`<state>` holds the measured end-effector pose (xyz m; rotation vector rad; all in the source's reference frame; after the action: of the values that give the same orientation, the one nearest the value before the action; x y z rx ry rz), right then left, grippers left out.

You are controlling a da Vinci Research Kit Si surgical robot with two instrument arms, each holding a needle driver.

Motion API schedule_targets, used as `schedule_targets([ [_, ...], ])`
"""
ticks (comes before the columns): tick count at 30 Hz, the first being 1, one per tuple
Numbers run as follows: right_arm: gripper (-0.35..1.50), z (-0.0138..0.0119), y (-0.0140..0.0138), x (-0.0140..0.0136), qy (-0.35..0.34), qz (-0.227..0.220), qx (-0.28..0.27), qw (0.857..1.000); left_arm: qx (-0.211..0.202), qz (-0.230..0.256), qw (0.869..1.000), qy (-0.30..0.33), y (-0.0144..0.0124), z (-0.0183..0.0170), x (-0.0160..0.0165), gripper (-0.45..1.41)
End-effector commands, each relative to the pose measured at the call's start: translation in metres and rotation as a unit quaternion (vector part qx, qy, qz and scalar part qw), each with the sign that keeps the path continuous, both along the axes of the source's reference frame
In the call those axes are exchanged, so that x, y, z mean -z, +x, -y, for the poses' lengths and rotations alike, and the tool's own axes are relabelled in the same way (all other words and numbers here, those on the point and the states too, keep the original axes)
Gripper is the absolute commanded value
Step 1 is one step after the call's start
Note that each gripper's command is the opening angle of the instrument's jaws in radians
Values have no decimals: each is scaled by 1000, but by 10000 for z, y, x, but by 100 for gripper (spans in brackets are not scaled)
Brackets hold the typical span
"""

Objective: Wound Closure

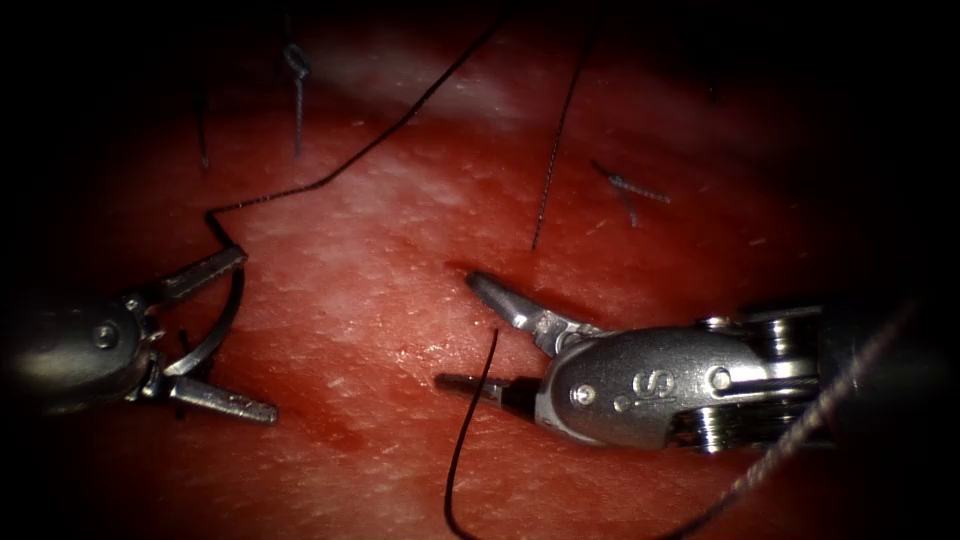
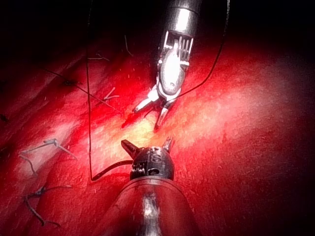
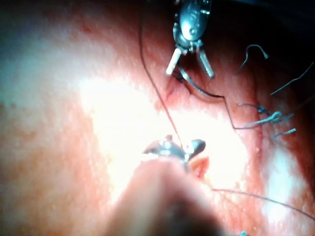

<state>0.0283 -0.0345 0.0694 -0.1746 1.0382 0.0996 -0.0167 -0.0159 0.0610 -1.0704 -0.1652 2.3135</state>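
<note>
Around you there is only darkness: the endoscope view fades to black at its upper edge and corners. Light falls hardest on the middle of the scene, leaving a pale glare there, and dims steadily outward until you can make out nothing.

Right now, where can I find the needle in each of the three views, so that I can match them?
Endoscope view: the needle curves between the open jaws of the left gripper, not gripped.
Left wrist view: the needle lies beside the left gripper.
Right wrist view: it curves just below the left gripper.
Shared landmark: the thread trailing from the needle's end.
The right gripper is open too, holding nothing.
</note>
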Motion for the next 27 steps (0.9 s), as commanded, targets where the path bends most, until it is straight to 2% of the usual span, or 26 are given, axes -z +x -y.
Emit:
schedule_targets([
  [1, -35, 2, -2, -1, 0, 6, -2, 1000, -1, 0, 1000, -1, -5, 2, -4, 64],
  [3, -35, 4, -9, 5, -2, 6, -6, 1000, -1, 0, 1000, -1, -5, 2, -4, 64],
  [6, -35, 9, -13, 30, 2, -7, -8, 1000, -1, 0, 1000, 0, -5, 2, -4, 63],
  [10, -35, 28, -2, 63, 13, -20, -1, 1000, -1, 0, 1000, 0, -5, 2, -4, 63],
  [12, -35, 33, 0, 70, 14, -22, 1, 1000, -2, 2, 1000, 0, -5, 2, -4, 63],
  [15, -35, 63, 10, 107, 17, -39, 20, 999, -4, 1, 1000, -2, -5, 2, -4, 63],
  [19, -35, 83, 18, 135, 16, -54, 35, 998, -4, 1, 1000, -2, -5, 2, -4, 61],
  [20, -35, 83, 18, 135, 16, -54, 35, 998, -4, 1, 1000, -2, -5, 2, -4, 61],
  [21, -35, 93, 23, 156, 17, -61, 43, 997, -5, 2, 1000, -2, -6, 2, -4, 61],
  [27, -35, 101, 30, 194, 10, -68, 56, 996, -5, 2, 1000, -2, -6, 2, -4, 59],
])
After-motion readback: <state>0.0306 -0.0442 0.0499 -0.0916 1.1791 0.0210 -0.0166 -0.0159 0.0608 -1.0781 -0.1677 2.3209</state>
